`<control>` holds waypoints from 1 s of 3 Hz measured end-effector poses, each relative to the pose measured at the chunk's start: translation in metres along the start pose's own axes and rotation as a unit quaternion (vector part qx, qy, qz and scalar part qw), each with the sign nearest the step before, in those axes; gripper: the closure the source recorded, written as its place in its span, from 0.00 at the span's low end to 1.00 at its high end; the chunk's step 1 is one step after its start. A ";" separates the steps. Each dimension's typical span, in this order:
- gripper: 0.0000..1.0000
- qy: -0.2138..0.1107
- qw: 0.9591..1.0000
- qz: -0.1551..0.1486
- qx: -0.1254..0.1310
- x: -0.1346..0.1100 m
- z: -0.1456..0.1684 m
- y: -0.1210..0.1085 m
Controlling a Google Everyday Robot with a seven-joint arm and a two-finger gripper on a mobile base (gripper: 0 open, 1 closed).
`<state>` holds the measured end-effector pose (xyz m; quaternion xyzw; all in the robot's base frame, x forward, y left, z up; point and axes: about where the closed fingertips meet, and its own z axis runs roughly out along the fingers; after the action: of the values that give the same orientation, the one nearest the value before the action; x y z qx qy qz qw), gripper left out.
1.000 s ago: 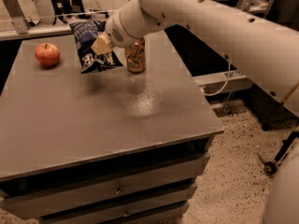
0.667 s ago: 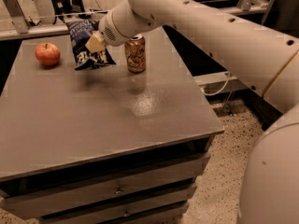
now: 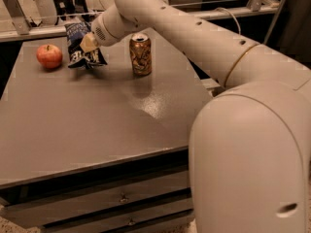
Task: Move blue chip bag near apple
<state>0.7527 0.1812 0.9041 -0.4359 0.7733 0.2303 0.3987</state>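
**A:** Why is the crinkly dark navy-blue chip bag with white lettering [image 3: 76, 34] tilted like that, at the far left of the grey bench [image 3: 97, 125]?

**B:** Because it is being held rather than resting on its own. The pincer [image 3: 88, 42] on the end of the long white arm [image 3: 194, 38] is clamped on the bag's right side, so the bag hangs askew from that grip. Its lower edge is at or just above the bench top, and I cannot tell whether it touches.

**A:** And the small round red apple with yellowish patches [image 3: 49, 56]?

**B:** It sits just left of the bag, near it but apart, with a narrow strip of bench between them.

**A:** Is the gold-brown drink can [image 3: 140, 55] in the way?

**B:** No. It stands upright to the right of the bag, clear of it, and the arm passes above and behind it.

**A:** So how far along is the job?

**B:** Nearly done, I'd judge, since the bag is already close to the apple. What remains is to settle it on the bench and let go. The pincer should open gently, because a nudged apple would roll.
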 end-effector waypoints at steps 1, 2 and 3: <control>0.74 0.000 1.000 0.021 -0.007 -0.003 0.023 -0.008; 0.51 0.000 1.000 0.026 -0.010 -0.005 0.032 -0.009; 0.20 0.000 1.000 0.027 -0.017 -0.006 0.037 -0.006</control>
<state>0.7755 0.2073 0.8879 -0.4219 0.7805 0.2540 0.3852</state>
